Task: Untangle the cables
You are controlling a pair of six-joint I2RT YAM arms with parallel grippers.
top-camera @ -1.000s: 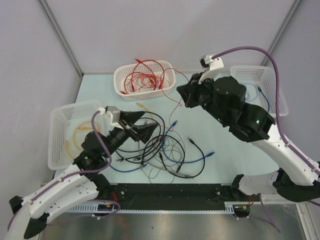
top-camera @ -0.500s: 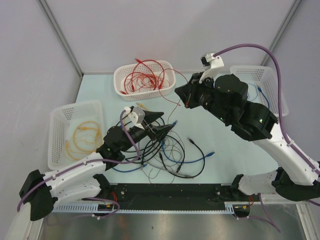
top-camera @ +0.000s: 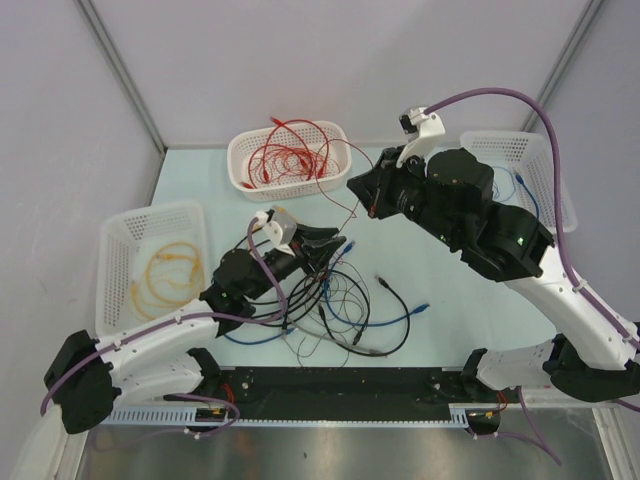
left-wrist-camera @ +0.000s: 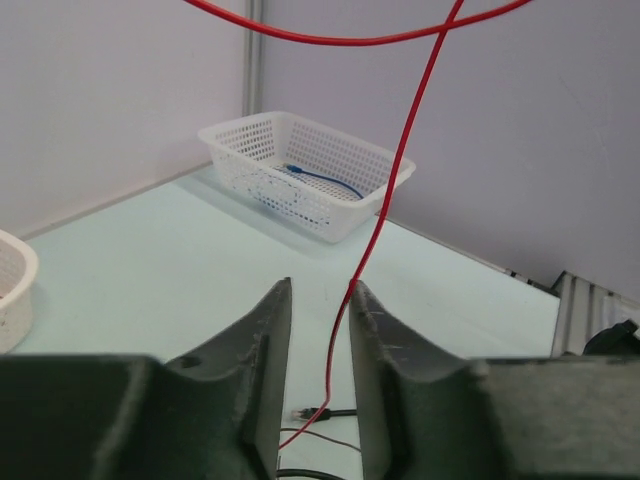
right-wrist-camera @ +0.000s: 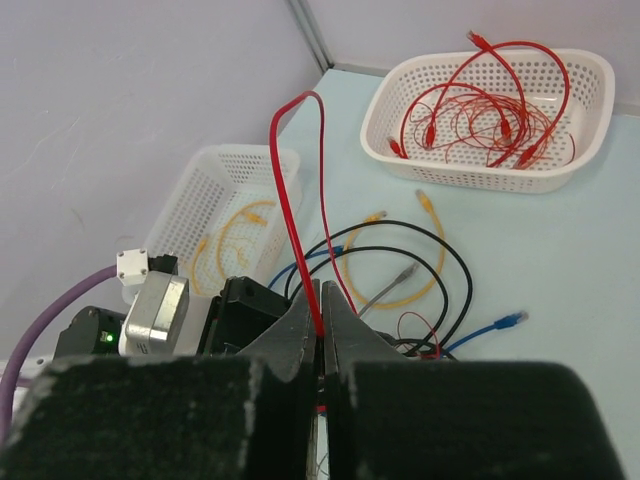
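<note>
Bare table (top-camera: 450, 280) lay open at four o'clock of the cable tangle (top-camera: 320, 300). The red-cable basket (top-camera: 285, 188) stood at twelve o'clock, the yellow-cable basket (top-camera: 112, 270) at nine, a third basket (top-camera: 505, 140) at two. A raised red cable (left-wrist-camera: 385, 210) slanted through the air above the tangle's one o'clock edge.

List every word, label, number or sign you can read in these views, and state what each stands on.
None: no word, number or sign is readable on the white baskets, the cables or the arms in any view.
</note>
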